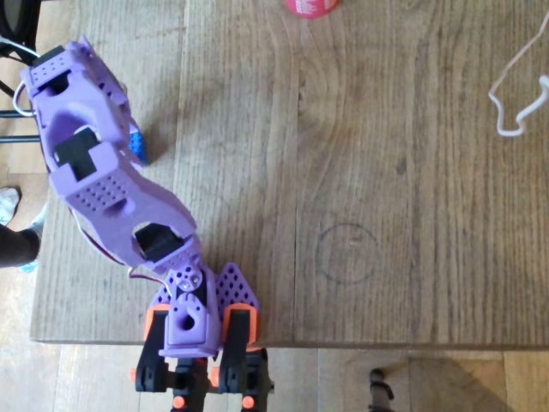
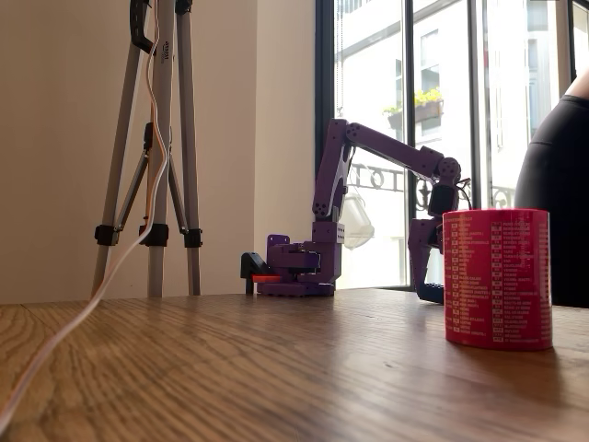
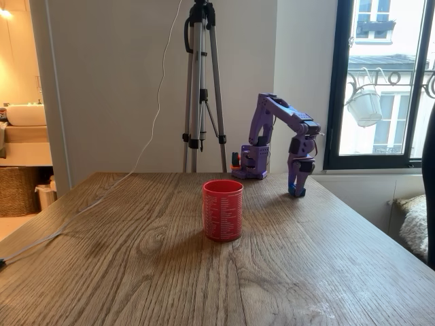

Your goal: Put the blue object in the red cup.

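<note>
Nearest the lens in a fixed view stands the cup [image 2: 497,278], red with rows of pale print, upright on the wooden table [image 2: 276,378]. In the other fixed view the cup [image 3: 222,210] sits near the table's middle, well apart from the arm. In the overhead view only the lower part of its side [image 1: 310,7] shows at the top edge.

The purple arm [image 3: 282,115] rises from its base at the far table edge and bends downward, gripper [image 3: 297,189] pointing at the tabletop near the window-side edge. In the overhead view the arm [image 1: 94,163] covers the gripper. The brick [image 1: 139,147], bright blue, shows as a sliver beside the arm's outer link, close to the table's left edge. A blue patch at the gripper tip [image 2: 431,291] rests at table level.

Whether the jaws are closed on the brick or merely around it cannot be told.

A white cable [image 1: 515,90] lies at the overhead view's upper right. A tripod [image 3: 202,88] stands behind the table.
</note>
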Robot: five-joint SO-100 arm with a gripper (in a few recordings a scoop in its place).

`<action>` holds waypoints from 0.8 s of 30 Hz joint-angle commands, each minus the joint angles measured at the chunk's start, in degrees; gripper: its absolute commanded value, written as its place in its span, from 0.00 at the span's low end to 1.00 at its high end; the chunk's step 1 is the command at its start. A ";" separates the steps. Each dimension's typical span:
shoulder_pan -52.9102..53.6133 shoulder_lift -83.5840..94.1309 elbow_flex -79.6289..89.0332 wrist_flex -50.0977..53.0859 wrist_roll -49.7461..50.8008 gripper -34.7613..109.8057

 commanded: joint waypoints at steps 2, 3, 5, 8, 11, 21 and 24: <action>6.86 17.49 -5.19 -3.60 -8.70 0.24; 8.09 20.13 -6.94 -5.27 -10.99 0.24; 10.55 23.47 -10.90 -8.44 -15.91 0.24; 14.33 25.14 -16.52 -13.18 -24.43 0.24; 19.25 24.79 -19.34 -19.16 -32.78 0.24; 36.83 13.45 -27.16 -37.71 -45.35 0.24; 41.04 9.84 -29.97 -42.10 -46.85 0.24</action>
